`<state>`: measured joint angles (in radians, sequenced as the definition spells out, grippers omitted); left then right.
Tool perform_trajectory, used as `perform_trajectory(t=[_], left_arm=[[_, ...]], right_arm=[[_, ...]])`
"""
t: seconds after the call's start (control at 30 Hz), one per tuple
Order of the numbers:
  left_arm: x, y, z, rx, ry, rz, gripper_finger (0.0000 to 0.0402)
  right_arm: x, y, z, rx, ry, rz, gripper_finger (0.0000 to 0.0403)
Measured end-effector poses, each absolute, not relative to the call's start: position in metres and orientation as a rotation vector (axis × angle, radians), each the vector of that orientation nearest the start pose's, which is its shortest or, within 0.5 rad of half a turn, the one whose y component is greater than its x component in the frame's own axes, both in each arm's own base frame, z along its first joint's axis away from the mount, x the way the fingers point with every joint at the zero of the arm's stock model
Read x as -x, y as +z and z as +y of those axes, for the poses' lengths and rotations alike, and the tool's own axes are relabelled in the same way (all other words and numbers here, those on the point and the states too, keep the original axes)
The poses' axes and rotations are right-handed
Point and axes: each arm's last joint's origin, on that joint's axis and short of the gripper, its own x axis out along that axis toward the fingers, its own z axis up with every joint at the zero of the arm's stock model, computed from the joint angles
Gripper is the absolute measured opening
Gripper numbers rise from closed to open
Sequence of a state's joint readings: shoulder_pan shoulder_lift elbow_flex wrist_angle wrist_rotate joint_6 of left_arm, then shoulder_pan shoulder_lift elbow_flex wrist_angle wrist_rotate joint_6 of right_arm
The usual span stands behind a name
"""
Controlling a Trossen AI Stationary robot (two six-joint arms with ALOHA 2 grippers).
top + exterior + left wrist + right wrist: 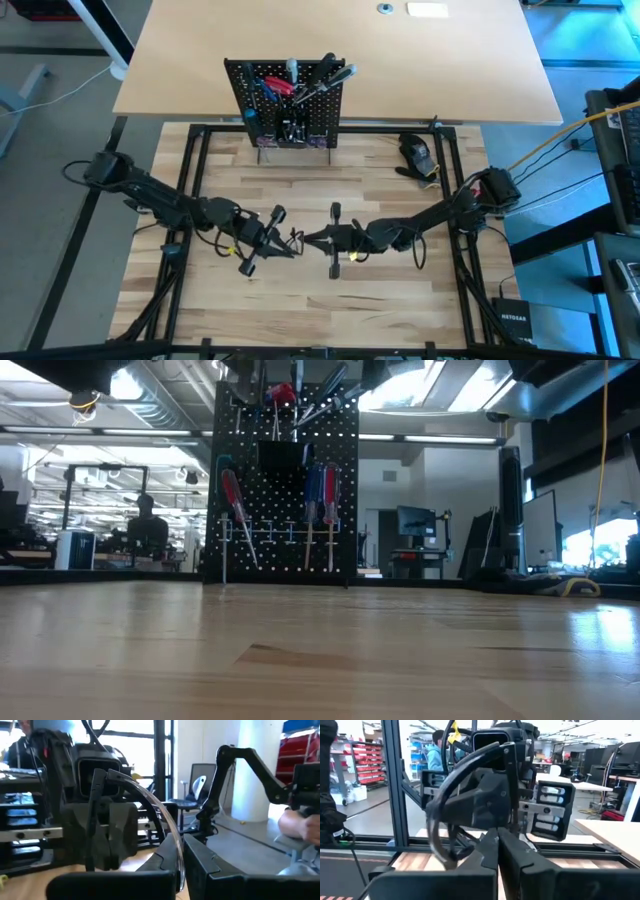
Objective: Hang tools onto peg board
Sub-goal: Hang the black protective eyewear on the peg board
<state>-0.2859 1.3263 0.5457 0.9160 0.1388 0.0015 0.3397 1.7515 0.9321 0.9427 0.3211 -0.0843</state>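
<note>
The black peg board (290, 105) stands upright on thin wire feet at the middle of the table's far side. Tools hang on it: a red-handled screwdriver (232, 498), a blue-handled one (313, 488) and another red one (330, 488), with more tools (300, 85) clustered at its top. Near the table's middle, toward its near edge, my left gripper (288, 246) and my right gripper (308, 238) point level at each other, tips close together. Both are shut with a thin dark looped item between their tips, as my left wrist view (181, 862) and right wrist view (497, 852) show.
A dark rounded lump (418, 155) lies at the far right of the wooden top. A black metal frame (190, 180) runs along the table's sides. A person's hand (300, 825) shows beyond the table, and another person (437, 750) stands in the room behind.
</note>
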Motion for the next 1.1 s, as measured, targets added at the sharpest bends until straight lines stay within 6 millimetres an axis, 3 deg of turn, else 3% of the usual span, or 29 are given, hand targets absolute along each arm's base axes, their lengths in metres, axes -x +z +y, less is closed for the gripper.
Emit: perform_trajectory(t=[0.27, 0.53, 0.9, 1.1], left_arm=[[-0.268, 0.228, -0.083, 0.048, -0.441, -0.143, 0.0003], [-0.268, 0.225, -0.082, 0.061, -0.44, -0.118, 0.0003], [-0.267, 0.227, -0.08, 0.085, -0.37, -0.099, 0.0005], [-0.259, 0.235, -0.079, 0.045, -0.291, -0.082, 0.0004]], right_arm=[[-0.356, 0.233, 0.113, 0.056, 0.007, -0.083, 0.0007], [-0.353, 0.227, 0.112, 0.203, -0.267, 0.009, 0.0006], [-0.341, 0.221, 0.135, 0.407, -0.351, 0.114, 0.0011], [-0.326, 0.221, 0.152, 0.546, -0.556, 0.191, 0.0018]])
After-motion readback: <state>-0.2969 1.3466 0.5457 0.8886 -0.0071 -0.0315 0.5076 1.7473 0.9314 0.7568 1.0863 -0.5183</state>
